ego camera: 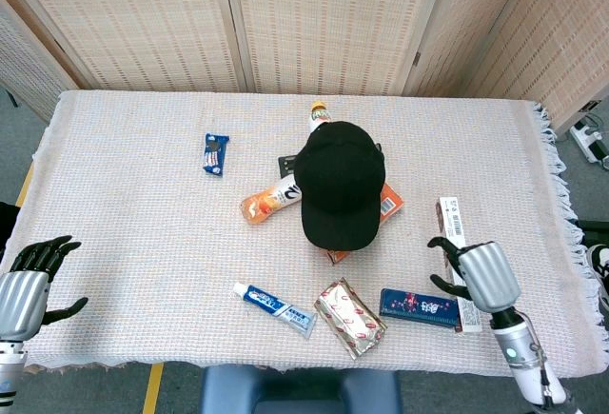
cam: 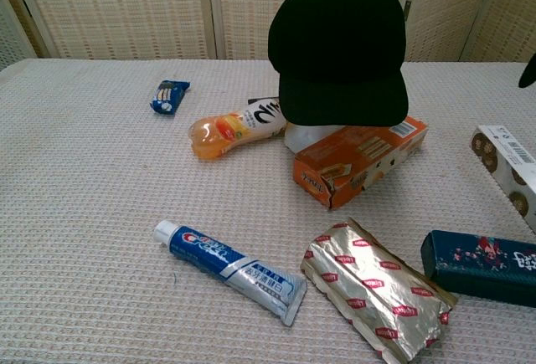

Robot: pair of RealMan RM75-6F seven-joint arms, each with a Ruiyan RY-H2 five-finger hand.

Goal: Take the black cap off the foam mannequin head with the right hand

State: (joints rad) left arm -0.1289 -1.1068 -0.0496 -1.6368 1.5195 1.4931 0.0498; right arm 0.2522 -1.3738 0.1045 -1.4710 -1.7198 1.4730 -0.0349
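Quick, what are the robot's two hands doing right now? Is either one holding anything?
Left hand: open, holding nothing, at the table's near left corner.
Right hand: open, holding nothing, above the long white box; not touching the black cap.
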